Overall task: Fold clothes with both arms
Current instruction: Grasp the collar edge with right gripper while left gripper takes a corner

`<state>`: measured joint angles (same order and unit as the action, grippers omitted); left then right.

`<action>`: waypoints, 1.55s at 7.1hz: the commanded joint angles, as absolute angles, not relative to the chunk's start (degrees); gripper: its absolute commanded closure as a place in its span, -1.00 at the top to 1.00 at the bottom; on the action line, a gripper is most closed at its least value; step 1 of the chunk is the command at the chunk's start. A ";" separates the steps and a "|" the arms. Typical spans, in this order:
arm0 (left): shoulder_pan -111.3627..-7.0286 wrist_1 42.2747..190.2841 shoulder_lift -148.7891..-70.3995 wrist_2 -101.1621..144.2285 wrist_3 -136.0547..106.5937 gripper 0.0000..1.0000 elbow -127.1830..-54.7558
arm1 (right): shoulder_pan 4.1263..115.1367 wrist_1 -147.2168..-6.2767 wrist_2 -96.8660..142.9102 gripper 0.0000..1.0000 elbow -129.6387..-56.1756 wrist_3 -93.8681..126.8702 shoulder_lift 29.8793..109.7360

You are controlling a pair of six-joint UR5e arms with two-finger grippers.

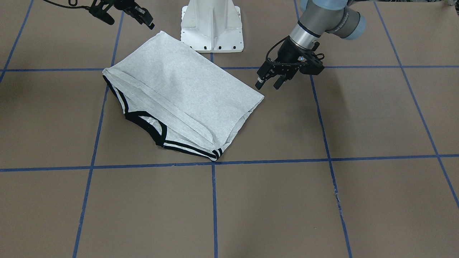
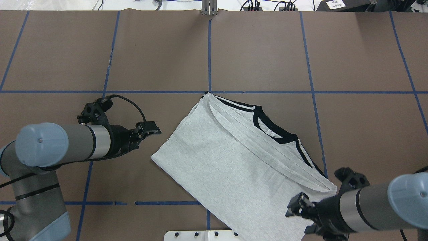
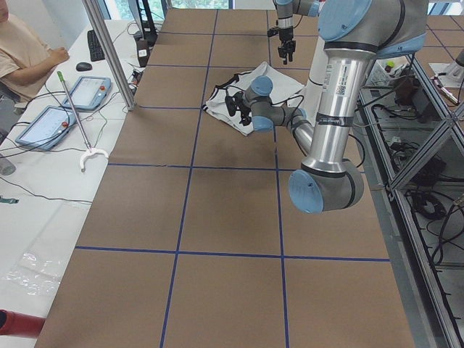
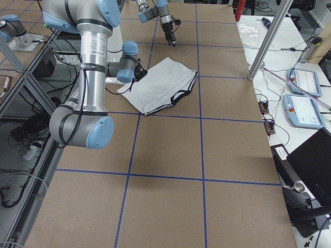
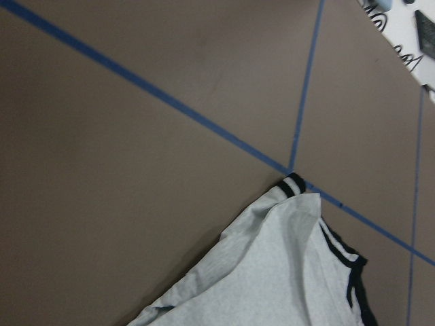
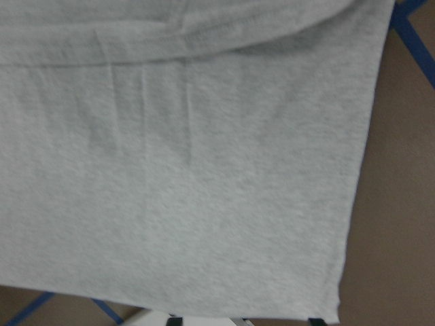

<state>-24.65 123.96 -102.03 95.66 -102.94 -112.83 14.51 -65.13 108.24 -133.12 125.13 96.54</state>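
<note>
The clothes are one light grey T-shirt [image 1: 186, 89] with a black collar, lying folded and slanted on the brown table [image 2: 234, 160]; no print shows. My left gripper [image 1: 269, 84] hovers open and empty just beside the shirt's corner nearest that arm [image 2: 155, 131]. My right gripper [image 1: 131, 23] hangs open at the shirt's opposite corner, close to the base [image 2: 296, 219], holding nothing. In the left wrist view, the shirt's striped shoulder corner [image 5: 285, 258] lies on bare table. Plain grey fabric and a hem edge [image 6: 204, 170] fill the right wrist view.
The white pedestal base [image 1: 211, 28] stands right behind the shirt. Blue tape lines [image 1: 214, 208] grid the brown table [image 1: 322, 208]. A person [image 3: 22, 51] sits at a side table with tablets [image 3: 87, 90] beyond the far edge. A metal pole [image 4: 264, 46] stands at that edge.
</note>
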 commanded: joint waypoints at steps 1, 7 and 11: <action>-19.96 112.02 -103.96 94.13 -104.24 0.90 -113.29 | 29.11 -65.13 108.11 1.00 -121.90 124.19 85.94; -19.78 105.64 -109.60 94.13 -103.36 0.35 -107.93 | 34.19 -65.21 105.29 1.00 -115.05 120.23 81.21; -19.78 105.91 -109.60 93.87 -103.27 0.21 -106.61 | 34.28 -65.21 104.85 1.00 -113.21 120.32 79.64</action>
<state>-19.77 105.81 -109.59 93.94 -103.33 -106.88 34.27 -65.22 104.91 -114.12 120.25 80.48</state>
